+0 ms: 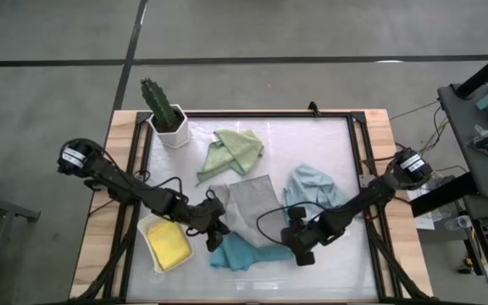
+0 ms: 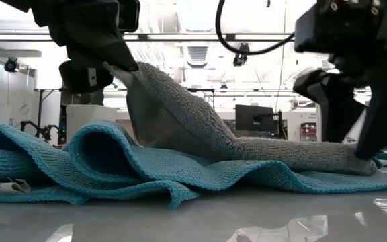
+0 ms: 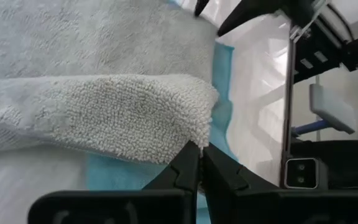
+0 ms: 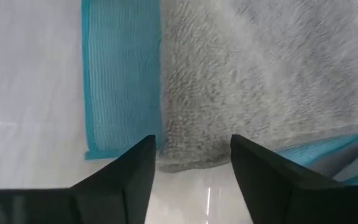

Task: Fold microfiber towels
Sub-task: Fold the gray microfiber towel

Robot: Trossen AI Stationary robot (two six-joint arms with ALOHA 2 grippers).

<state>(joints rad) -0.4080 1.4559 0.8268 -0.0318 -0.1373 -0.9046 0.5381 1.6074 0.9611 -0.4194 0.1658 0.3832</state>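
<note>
The grey towel (image 1: 248, 202) lies mid-table on top of the teal towel (image 1: 242, 252). My left gripper (image 1: 214, 222) is shut on the grey towel's near left corner, which is raised. My right gripper (image 4: 191, 163) hangs open over its near right corner (image 4: 185, 163), one finger on either side of it. The sage green towel (image 1: 231, 151) and the pale blue towel (image 1: 312, 188) lie crumpled farther back. The yellow towel (image 1: 168, 246) lies folded on the white tray. My left gripper pinches the grey towel's corner (image 3: 199, 138) between its two shut fingers, coming slanting down from the table's left. The corner (image 2: 123, 70) is lifted; the towel slopes down from it, and the rest lies on the teal towel. My right gripper has its fingertips (image 2: 365, 154) low at the grey towel's other near corner; whether they touch it I cannot tell.
A cactus in a white pot (image 1: 166, 114) stands at the far left. The white tray (image 1: 145, 227) sits at the near left. Bare table shows near the front edge and at the far right.
</note>
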